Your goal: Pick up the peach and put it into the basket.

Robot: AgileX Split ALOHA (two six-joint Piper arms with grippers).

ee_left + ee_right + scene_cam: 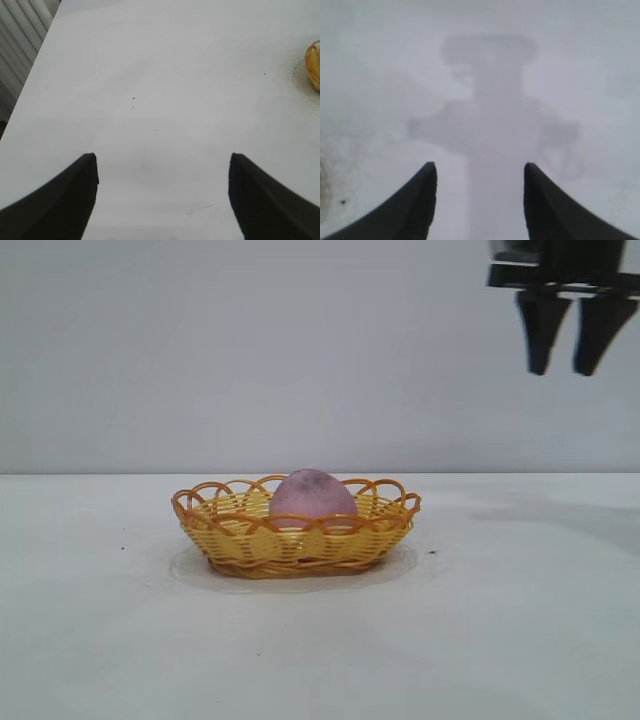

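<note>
The right gripper (565,368) hangs high at the far right, jaws apart and empty, pointing down at bare surface (520,640). The peach (312,498) lies well off to its lower left, already sitting inside the basket (300,540), so I judge the placing done and only a retreat left. The basket's long axis runs left to right. The left gripper (162,190) is open over empty surface. Its wrist view catches just the basket's rim; the right wrist view shows only the arm's shadow.
</note>
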